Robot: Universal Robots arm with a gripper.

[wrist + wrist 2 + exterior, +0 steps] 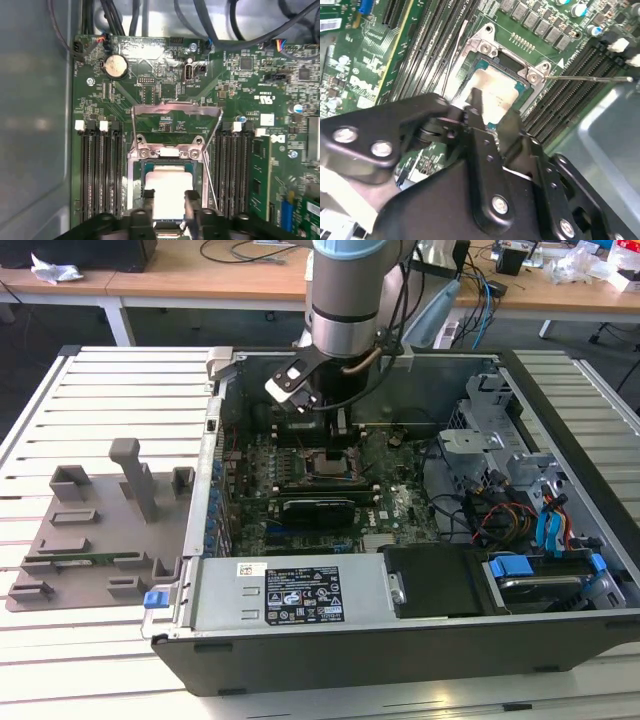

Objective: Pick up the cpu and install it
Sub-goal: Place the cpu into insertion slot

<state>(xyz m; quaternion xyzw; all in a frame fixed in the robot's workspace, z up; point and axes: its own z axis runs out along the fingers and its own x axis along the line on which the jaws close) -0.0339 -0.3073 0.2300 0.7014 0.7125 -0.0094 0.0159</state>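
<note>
The cpu (167,181), a small square chip with a silvery-white top, lies in the metal-framed socket (136,165) of the green motherboard (240,95). My gripper (169,196) stands right over it, its two black fingers (148,196) partly open. In the second wrist view the cpu (496,86) shows just beyond the gripper (491,107), inside the socket frame (485,47). In the exterior view my gripper (335,440) reaches down into the open computer case, onto the motherboard (300,502).
The socket's load plate (176,111) is swung up and open, and its thin lever (590,77) sticks out sideways. Memory slots (100,170) flank the socket. A grey plastic tray (90,530) lies on the slatted table at the exterior view's left. Cables and drive bays (510,500) fill the case's right.
</note>
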